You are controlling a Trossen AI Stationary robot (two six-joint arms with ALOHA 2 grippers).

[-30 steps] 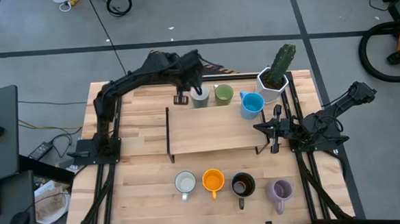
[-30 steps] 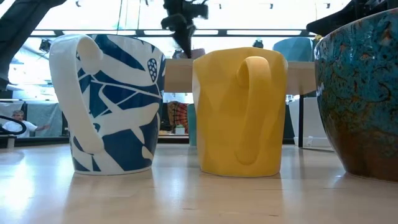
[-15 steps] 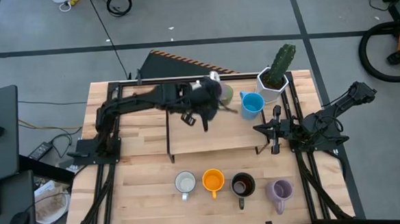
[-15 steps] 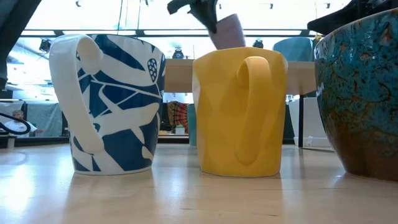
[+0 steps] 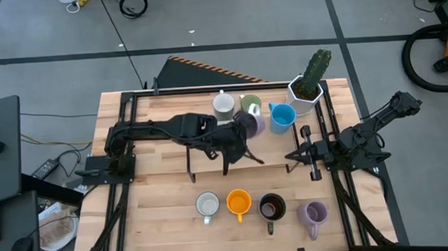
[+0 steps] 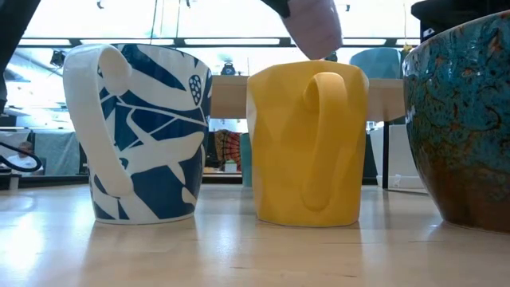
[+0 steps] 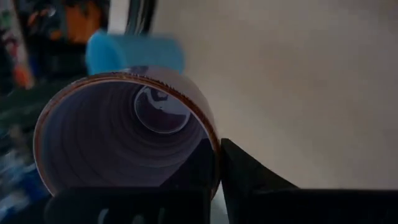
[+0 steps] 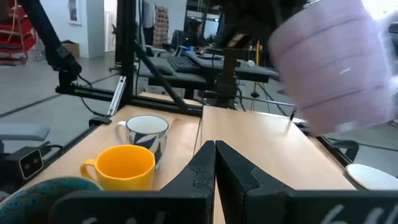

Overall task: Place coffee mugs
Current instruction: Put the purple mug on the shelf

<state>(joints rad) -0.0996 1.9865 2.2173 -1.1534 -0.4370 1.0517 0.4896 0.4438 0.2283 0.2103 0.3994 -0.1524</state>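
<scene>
My left gripper (image 5: 239,129) reaches over the raised wooden shelf (image 5: 210,158) and is shut on a lavender mug (image 5: 249,124), which also shows in the low view (image 6: 315,28) and the right wrist view (image 8: 333,68). A white mug and a green mug stand behind the shelf, and a blue mug stands on its far right corner. Near the table's near edge stand a white mug (image 5: 207,205), an orange mug (image 5: 238,203), a dark mug (image 5: 271,207) and a second lavender mug (image 5: 315,213). My right gripper (image 5: 293,154) waits shut at the shelf's right end. My left gripper holds the lavender mug by its rim wall (image 7: 210,144), with one finger inside the mouth and the other finger (image 7: 249,180) outside. The mug is lifted clear above the shelf and is tilted (image 6: 315,28).
A white faceted pot with a cactus (image 5: 306,89) stands at the far right corner. The shelf's dark legs (image 5: 189,154) and the arm frames run along both table sides. Bare shelf top lies left of the held mug.
My left gripper has risen from the far row beside the white mug with the lavender mug in its hold, and has carried it toward the near edge and to the right, over the shelf. The mug now hangs tilted above the shelf's far right part.
</scene>
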